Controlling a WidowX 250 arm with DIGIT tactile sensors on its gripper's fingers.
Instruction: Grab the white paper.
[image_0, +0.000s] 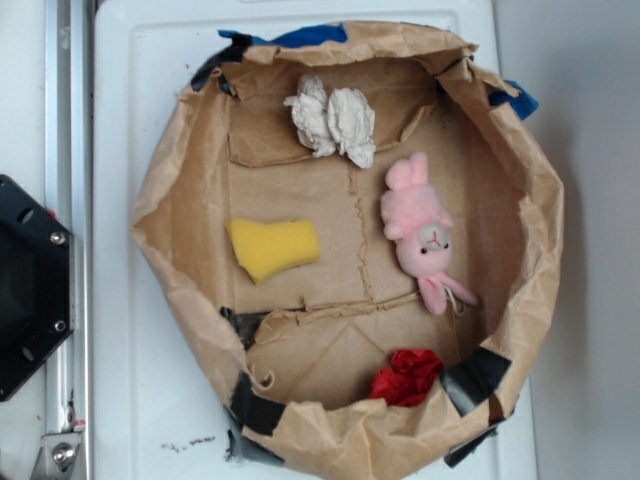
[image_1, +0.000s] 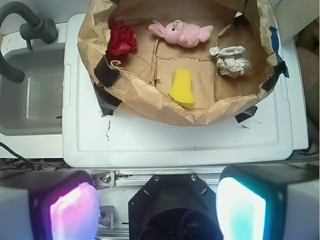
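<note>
the gripper (image_1: 157, 207) hangs high and back from the work, over the black base plate (image_1: 172, 210) at the near edge of the white table (image_1: 175, 145), its two pads spread wide apart with nothing between them: the pink-lit pad (image_1: 75, 210) on one side, the teal-lit pad (image_1: 240, 207) on the other. from up there the whole brown paper nest (image_1: 150, 100) lies ahead of and below it, which i take to be the reason for the height, since it puts every object in sight before it picks one. the white paper (image_1: 230, 60) sits well ahead of the tool and off toward the teal pad's side, a crumpled two-lobed wad resting on the floor of the nest close to the paper wall there. the yellow sponge (image_1: 181, 89) lies nearer the tool and more central, apart from the wad. the pink bunny (image_1: 182, 34) lies farther ahead, near the wad but not touching it. the red paper ball (image_1: 121, 40) is tucked away on the pink pad's side. in the exterior view the white paper (image_0: 332, 120) stands clear of its neighbours, so i judge a descent straight onto it is open, though the raised wall close by may crowd one pad.
</note>
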